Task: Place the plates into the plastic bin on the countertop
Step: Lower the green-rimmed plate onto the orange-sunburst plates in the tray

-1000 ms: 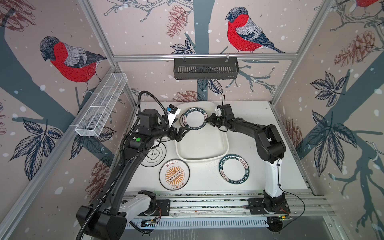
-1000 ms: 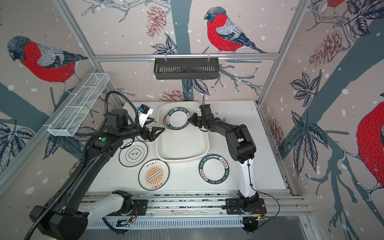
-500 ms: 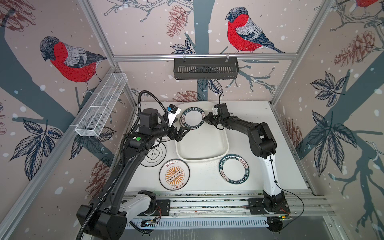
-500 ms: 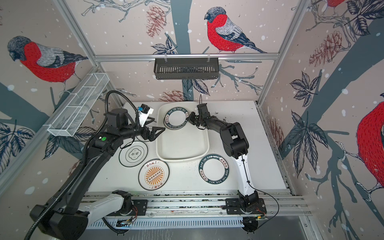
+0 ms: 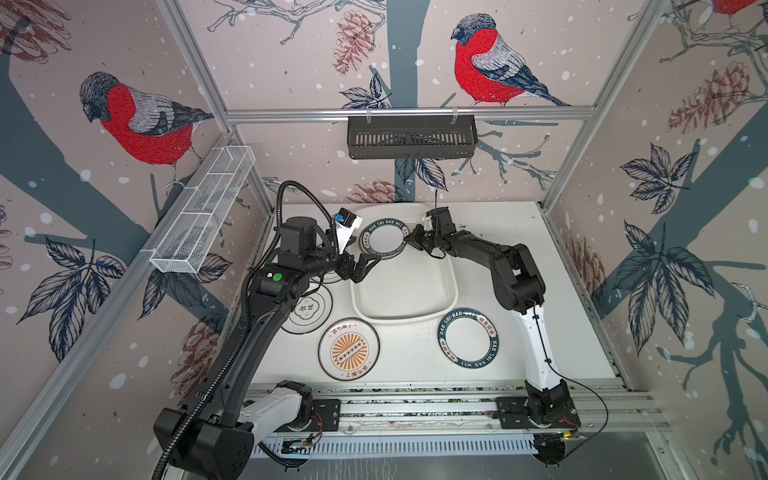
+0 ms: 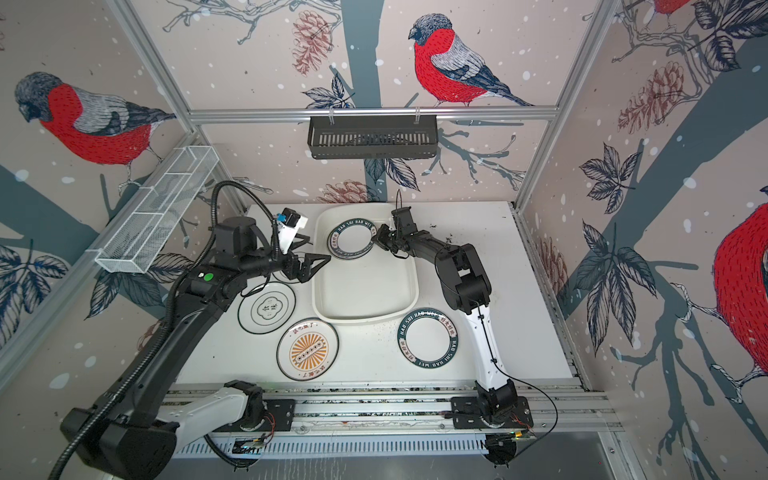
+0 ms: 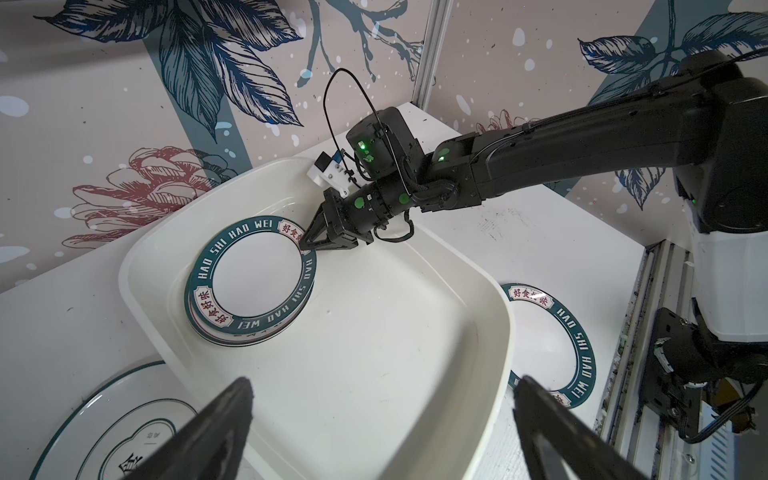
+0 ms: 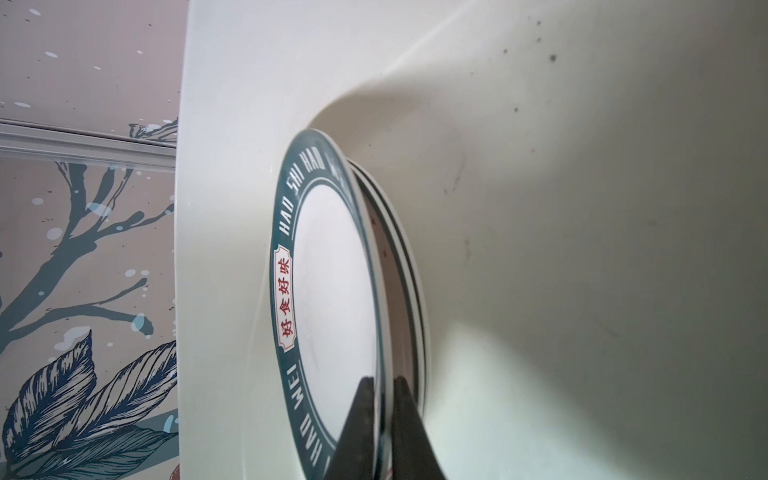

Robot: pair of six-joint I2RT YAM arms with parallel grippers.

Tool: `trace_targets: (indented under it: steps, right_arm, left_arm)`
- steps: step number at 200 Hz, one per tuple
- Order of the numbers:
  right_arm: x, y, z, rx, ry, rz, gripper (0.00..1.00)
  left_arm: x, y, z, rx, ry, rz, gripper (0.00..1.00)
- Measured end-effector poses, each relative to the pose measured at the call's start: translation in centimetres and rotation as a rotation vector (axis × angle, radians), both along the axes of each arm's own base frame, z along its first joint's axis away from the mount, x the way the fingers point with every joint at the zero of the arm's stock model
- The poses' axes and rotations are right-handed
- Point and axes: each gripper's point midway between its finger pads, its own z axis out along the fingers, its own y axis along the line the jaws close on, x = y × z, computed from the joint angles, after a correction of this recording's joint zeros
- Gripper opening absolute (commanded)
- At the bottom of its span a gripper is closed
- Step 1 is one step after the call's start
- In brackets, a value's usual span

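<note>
Right elbow has folded in and green-rimmed plate (image 5: 381, 240) has nudged left. It now sits flat on stack (image 8: 409, 266) in far-left corner of plastic bin (image 5: 403, 286). My right jaws still pinch its rim, gap barely there. Judgement: placement done, release next. Left jaws spread wide, idle at bin edge. On table (image 5: 582, 324), 4 wait: sunburst plate (image 5: 349, 350), two black-rimmed plates (image 5: 308, 309), second green-rimmed plate (image 5: 467, 338).

A white bin (image 7: 496, 309) sat on the speckled counter (image 7: 540, 241). In one corner of it lay a stack of green-rimmed plates (image 7: 245, 338), and the right tool (image 7: 308, 246) pinched the rim of the top plate (image 7: 255, 274). The left tool (image 7: 382, 379) hung over the bin, fingers (image 7: 216, 432) spread wide. Just beside the bin, another green-rimmed plate (image 7: 548, 332) and a thin-rimmed plate (image 7: 104, 415) lay flat on the counter.
</note>
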Motion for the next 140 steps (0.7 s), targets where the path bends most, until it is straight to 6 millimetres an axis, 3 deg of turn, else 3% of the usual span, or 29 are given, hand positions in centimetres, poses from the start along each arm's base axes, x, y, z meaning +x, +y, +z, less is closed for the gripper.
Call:
trace_targets:
  steps: [140]
  right_arm:
    - [0.12,-0.06,-0.09,-0.049,0.0,0.02,0.28]
  left_arm:
    - [0.39,-0.16,0.04,0.002,0.003,-0.005,0.97]
